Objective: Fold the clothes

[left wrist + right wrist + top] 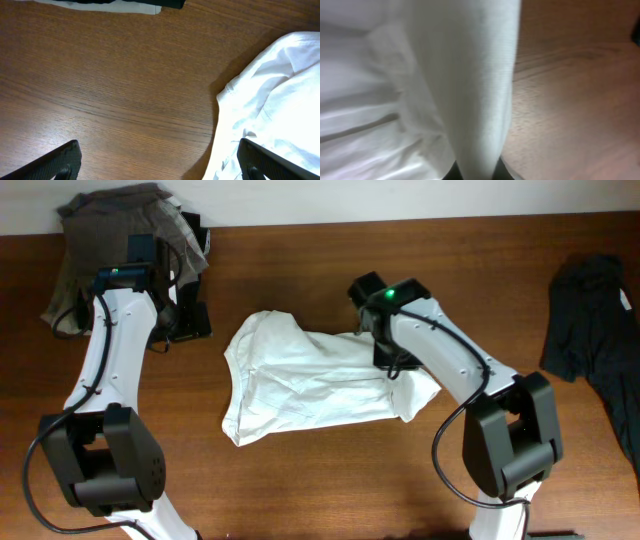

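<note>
The white T-shirt (310,380) lies crumpled in the middle of the worktop (300,490), between the two arms. Your right end effector (474,175) is pinched shut on a fold of the shirt near its right side. In the right wrist view the thin cloth rises from the closed tips like a soft ridge. Your left end effector (157,162) is wide open and holds nothing. It hangs over bare wood just left of the shirt's edge. The step looks like pulling this side up so you can spread the shirt or lay it over. Go slowly, because thin cloth can slip out of a small pinch. Lift only a little, so the rest of the shirt stays down and does not bunch up more. Pull straight and smooth, not in jerks. It may help to bring your left end effector onto the near edge to hold it flat. The grey-brown clothes (110,240) in the upper left and the dark garment (590,310) at the right are well apart from the shirt, so leave them alone.
</note>
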{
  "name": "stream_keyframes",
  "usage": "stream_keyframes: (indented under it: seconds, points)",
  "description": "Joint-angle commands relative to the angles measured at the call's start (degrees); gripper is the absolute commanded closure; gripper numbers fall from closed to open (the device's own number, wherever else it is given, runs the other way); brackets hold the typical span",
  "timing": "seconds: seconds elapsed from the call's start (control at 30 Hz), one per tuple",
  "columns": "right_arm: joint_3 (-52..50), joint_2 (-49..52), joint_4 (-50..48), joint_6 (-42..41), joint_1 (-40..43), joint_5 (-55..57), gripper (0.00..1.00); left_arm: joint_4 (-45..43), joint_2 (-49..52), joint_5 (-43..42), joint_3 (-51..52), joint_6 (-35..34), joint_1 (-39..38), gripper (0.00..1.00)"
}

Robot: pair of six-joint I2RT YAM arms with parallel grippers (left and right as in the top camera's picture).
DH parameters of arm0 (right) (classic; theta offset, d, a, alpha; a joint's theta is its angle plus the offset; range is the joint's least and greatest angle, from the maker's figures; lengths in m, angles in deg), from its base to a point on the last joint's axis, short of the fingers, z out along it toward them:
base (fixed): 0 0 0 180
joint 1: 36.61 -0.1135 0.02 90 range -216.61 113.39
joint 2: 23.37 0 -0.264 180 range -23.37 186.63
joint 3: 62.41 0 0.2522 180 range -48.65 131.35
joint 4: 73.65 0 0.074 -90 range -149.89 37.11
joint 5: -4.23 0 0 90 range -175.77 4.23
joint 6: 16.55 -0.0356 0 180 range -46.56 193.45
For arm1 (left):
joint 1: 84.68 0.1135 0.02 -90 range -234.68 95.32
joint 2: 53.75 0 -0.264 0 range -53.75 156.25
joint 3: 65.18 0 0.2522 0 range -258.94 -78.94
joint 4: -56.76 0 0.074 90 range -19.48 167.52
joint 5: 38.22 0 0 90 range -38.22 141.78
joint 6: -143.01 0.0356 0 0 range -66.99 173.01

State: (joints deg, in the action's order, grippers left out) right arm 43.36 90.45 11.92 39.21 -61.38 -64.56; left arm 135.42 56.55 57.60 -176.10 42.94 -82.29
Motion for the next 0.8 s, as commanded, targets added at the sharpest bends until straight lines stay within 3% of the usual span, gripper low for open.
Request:
stream_keyframes:
  seconds: [0.0, 0.23, 0.37, 0.77]
  points:
    - [0.5, 1.2, -1.8, -0.8, -3.1, 1.4, 0.96, -0.1, 0.5, -0.5, 0.4, 0.3, 0.4, 0.01]
    - [0.4, 3.0, -5.1, -2.7, -5.6, -4.5, 0.89, 0.0, 0.5, -0.5, 0.4, 0.3, 0.4, 0.01]
    - [0.4, 5.6, -6.6, -2.7, -7.1, -8.3, 0.66, 0.1, 0.5, -0.5, 0.4, 0.3, 0.4, 0.01]
    - [4.4, 6.1, -9.9, -0.9, -9.0, -20.7, 0.63, 0.1, 0.5, -0.5, 0.4, 0.3, 0.4, 0.01]
